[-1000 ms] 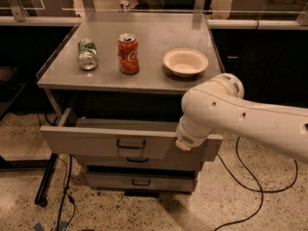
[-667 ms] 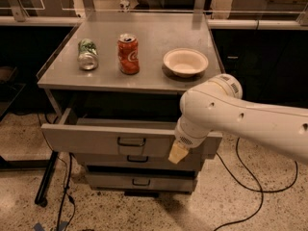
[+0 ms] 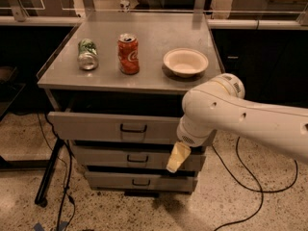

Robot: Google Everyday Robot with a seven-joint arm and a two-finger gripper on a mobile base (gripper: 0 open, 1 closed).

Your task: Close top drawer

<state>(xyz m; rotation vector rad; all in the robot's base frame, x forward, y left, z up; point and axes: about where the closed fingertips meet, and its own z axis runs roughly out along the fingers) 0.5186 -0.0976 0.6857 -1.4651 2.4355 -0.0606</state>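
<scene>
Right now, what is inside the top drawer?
Only dark shadow shows inside the top drawer; the countertop and arm cover the rest. The gripper hangs before the middle drawer.

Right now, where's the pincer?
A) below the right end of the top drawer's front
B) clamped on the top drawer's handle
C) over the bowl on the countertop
A: the pincer hangs below the right end of the open top drawer front, well right of its handle.

Arm (image 3: 219,112) blocks top drawer's (image 3: 96,126) right end, gripper (image 3: 178,157) below.
</scene>
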